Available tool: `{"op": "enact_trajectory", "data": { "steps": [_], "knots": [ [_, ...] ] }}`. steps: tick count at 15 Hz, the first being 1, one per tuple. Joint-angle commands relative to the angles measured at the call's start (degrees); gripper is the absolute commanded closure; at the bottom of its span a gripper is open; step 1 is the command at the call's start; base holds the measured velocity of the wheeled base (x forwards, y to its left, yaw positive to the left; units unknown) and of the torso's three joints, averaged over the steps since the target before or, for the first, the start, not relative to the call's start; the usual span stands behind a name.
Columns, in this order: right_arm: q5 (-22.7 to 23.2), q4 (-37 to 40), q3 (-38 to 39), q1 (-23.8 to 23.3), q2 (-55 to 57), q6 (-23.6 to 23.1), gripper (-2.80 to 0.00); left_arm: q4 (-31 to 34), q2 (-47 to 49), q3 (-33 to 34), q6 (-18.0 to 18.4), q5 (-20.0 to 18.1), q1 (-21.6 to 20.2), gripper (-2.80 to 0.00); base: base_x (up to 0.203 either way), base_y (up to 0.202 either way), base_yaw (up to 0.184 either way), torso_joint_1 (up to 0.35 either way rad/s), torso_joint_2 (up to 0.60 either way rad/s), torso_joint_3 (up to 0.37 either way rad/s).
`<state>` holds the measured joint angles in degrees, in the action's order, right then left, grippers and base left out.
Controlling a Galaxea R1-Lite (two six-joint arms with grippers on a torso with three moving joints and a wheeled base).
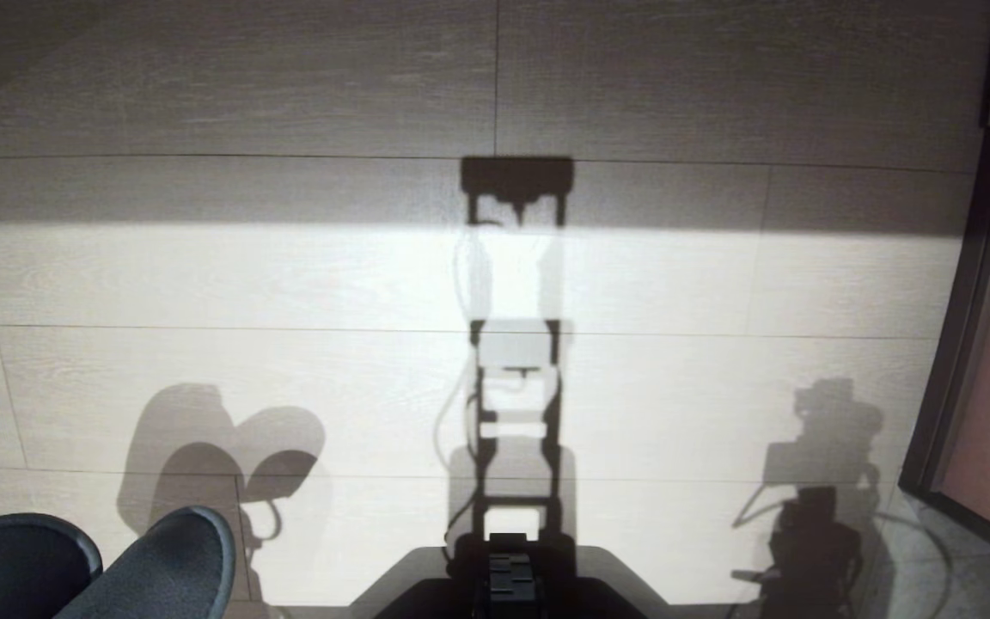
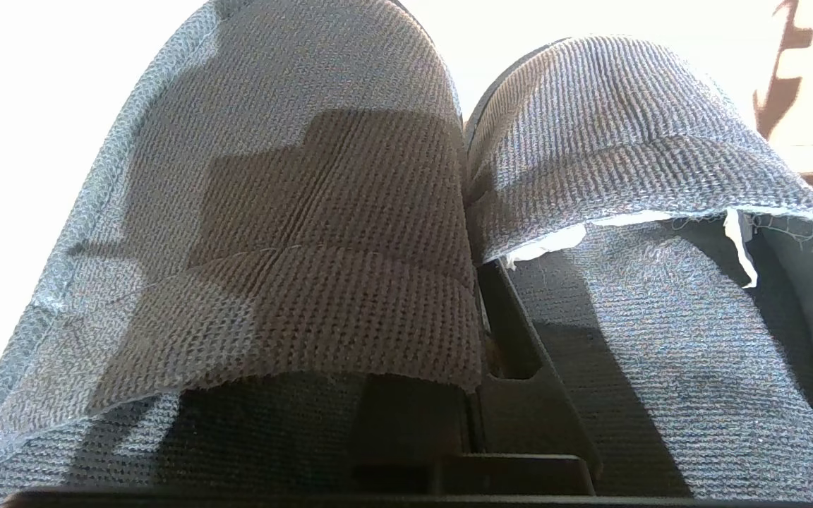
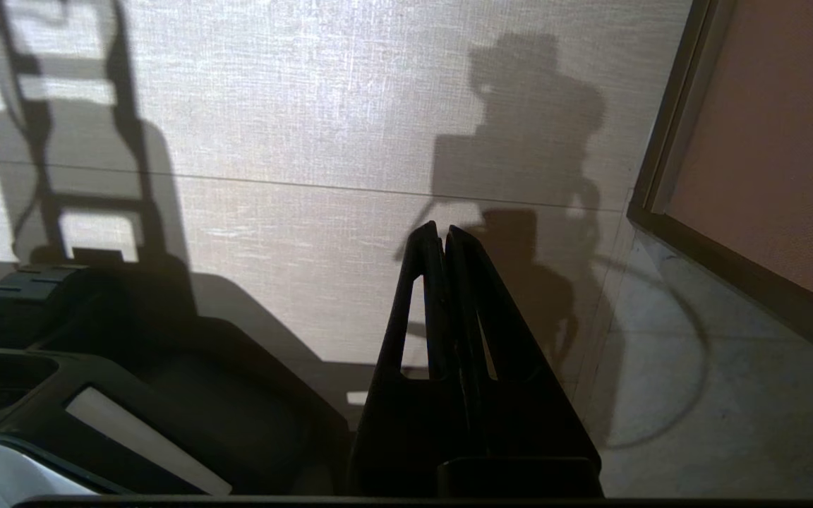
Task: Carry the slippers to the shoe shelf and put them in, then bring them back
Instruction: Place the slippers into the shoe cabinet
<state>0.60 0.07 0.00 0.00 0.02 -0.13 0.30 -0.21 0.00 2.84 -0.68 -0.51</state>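
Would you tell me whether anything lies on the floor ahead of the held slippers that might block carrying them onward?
Nothing visible does. The left gripper is shut on the slippers, and the wood-grain floor ahead shows only the robot's shadows. A dark-framed panel stands off to the right. No shelf is in view.

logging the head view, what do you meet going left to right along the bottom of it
Pair of dark charcoal fabric slippers with rounded toes, at the lower left corner → the robot's own black base at the bottom centre → dark brown frame edge beside a reddish-brown panel at the right.
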Motion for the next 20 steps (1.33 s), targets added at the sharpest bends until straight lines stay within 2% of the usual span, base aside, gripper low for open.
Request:
{"op": "enact_trajectory", "data": {
  "steps": [1, 4, 20],
  "knots": [
    [0.02, 0.01, 0.00, 0.03, -0.11, -0.04, 0.00, -0.13, 0.21, 0.00, -0.02, 0.07, -0.02, 0.00, 0.000, 0.000, 0.000, 0.000, 0.00, 0.000],
    [0.02, 0.01, 0.00, 0.09, -0.11, -0.04, 0.00, -0.13, 0.21, 0.00, 0.15, 0.07, -0.02, 0.00, 0.000, 0.000, 0.000, 0.003, 0.00, 0.048],
    [0.02, 0.01, 0.00, 0.00, -0.11, -0.04, 0.00, -0.13, 0.30, 0.00, 0.06, 0.07, -0.02, 0.00, 0.000, 0.000, 0.000, 0.001, 0.00, 0.201]
  ]
}}
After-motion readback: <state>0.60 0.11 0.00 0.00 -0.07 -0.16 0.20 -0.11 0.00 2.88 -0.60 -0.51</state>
